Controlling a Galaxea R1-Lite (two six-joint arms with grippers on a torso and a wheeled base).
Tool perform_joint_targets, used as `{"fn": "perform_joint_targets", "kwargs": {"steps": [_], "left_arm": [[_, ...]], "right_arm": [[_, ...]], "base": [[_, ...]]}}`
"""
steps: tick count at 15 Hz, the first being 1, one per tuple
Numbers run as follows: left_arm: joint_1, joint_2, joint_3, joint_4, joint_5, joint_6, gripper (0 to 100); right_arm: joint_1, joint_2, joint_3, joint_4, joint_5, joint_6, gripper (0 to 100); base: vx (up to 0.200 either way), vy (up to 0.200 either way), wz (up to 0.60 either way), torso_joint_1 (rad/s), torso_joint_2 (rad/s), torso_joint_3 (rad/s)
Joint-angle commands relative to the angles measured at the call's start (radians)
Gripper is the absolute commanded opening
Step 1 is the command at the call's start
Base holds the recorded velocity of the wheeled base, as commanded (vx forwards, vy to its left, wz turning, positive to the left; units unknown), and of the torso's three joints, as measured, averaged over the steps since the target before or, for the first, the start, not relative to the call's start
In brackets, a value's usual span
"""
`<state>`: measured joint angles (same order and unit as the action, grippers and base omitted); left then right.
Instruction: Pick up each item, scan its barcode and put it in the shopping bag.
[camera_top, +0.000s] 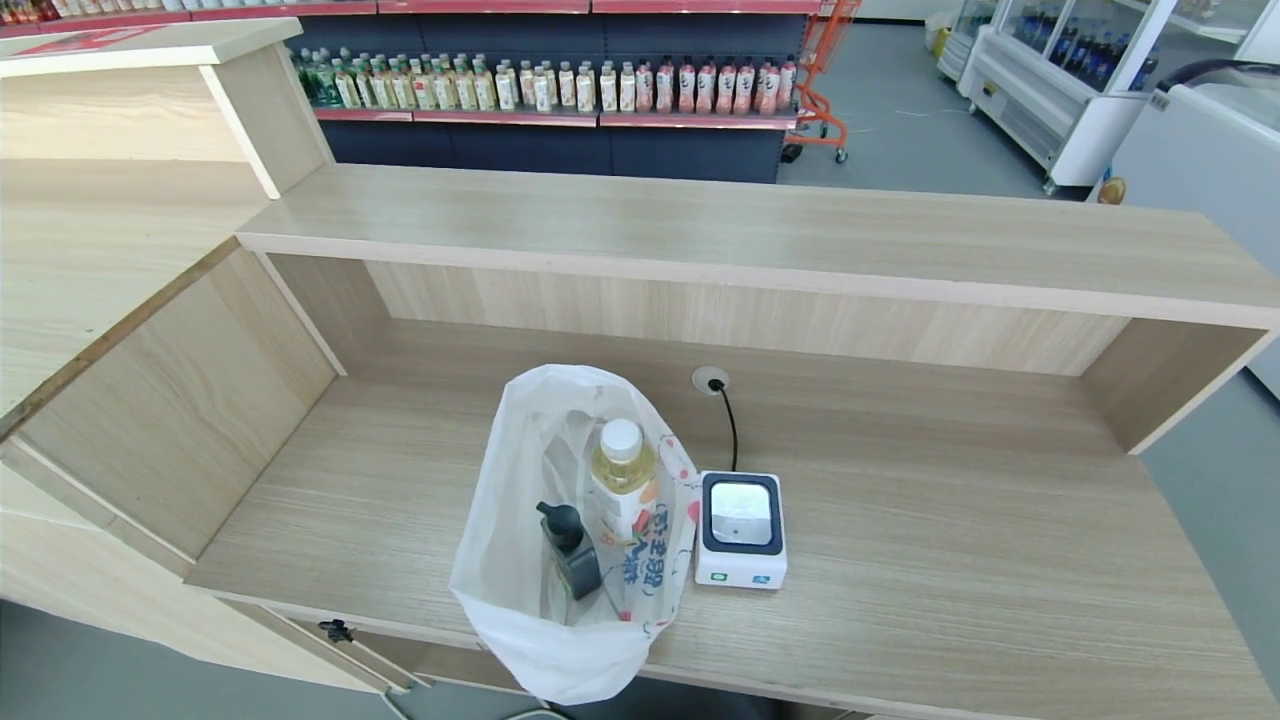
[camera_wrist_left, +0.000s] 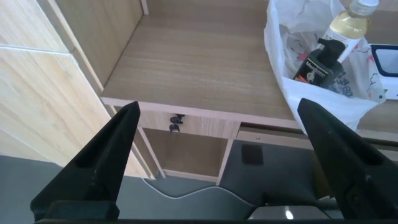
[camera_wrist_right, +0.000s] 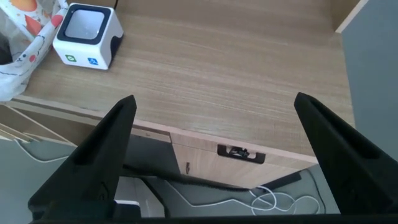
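A white plastic shopping bag (camera_top: 510, 560) stands open on the wooden counter near its front edge. Inside it are a pale yellow drink bottle (camera_top: 624, 470) with a white cap and a dark pump bottle (camera_top: 570, 555). Just right of the bag sits a white barcode scanner (camera_top: 741, 528) with a dark glass top. In the left wrist view my left gripper (camera_wrist_left: 227, 155) hangs open above the counter's front edge, with the bag (camera_wrist_left: 323, 93) and both bottles beyond it. My right gripper (camera_wrist_right: 221, 152) is open too, raised before the counter, the scanner (camera_wrist_right: 87, 37) beyond it.
A black cable (camera_top: 730, 425) runs from the scanner to a grommet (camera_top: 710, 379) in the counter. A raised shelf (camera_top: 750, 230) spans the back and a side wall (camera_top: 180, 410) closes the left. Drawer locks (camera_wrist_right: 239, 152) sit under the front edge.
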<state>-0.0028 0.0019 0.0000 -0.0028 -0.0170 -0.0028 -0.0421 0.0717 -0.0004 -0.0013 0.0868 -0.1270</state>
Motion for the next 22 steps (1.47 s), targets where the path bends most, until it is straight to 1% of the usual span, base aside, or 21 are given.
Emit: {"fn": "perform_joint_targets", "kwargs": {"steps": [1, 4, 22], "left_arm": [[0.000, 0.000, 0.000, 0.000, 0.000, 0.000, 100], [0.000, 0.000, 0.000, 0.000, 0.000, 0.000, 100], [0.000, 0.000, 0.000, 0.000, 0.000, 0.001, 100]], "right_arm": [[-0.001, 0.005, 0.000, 0.001, 0.001, 0.000, 100], [-0.001, 0.005, 0.000, 0.001, -0.001, 0.003, 100], [-0.001, 0.003, -0.001, 0.017, -0.010, 0.032, 100]], "base": [[0.000, 0.000, 0.00, 0.000, 0.00, 0.000], [0.000, 0.000, -0.60, -0.004, 0.00, 0.001], [0.000, 0.000, 0.00, 0.000, 0.00, 0.000]]}}
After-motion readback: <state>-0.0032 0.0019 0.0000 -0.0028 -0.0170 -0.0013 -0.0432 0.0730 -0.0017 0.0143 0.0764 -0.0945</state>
